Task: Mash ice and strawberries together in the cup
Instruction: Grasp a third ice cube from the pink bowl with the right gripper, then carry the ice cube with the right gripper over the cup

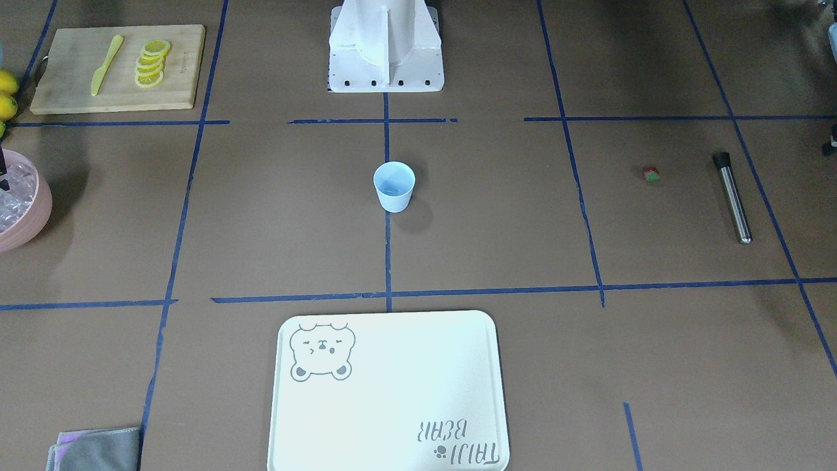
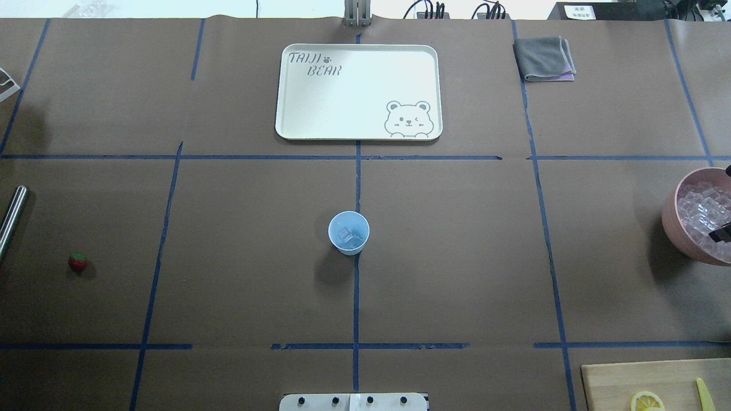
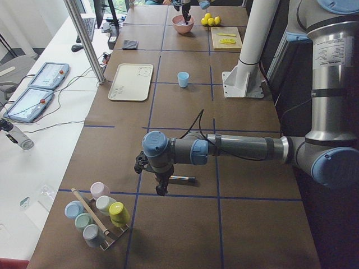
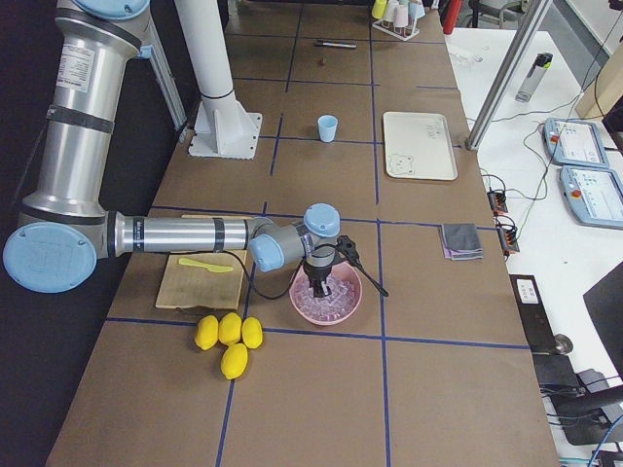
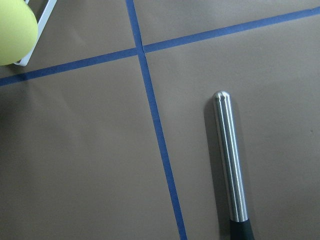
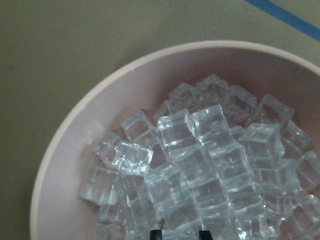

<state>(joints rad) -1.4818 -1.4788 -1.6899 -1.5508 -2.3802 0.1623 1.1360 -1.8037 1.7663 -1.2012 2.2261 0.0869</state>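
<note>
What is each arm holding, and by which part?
Left gripper holds nothing; the metal rod lies free. Whether the right gripper, over the bowl of ice, grips a cube cannot be told.

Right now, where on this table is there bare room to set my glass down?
Bare brown paper lies between the cup and the strawberry, and between the cup and the pink bowl. The tray is empty too. It is crowded at the bowl's end, with the right gripper and cutting board.

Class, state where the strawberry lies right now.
In the overhead view the strawberry lies at far left, on the robot's left side, close to the metal rod and far from the blue cup.
</note>
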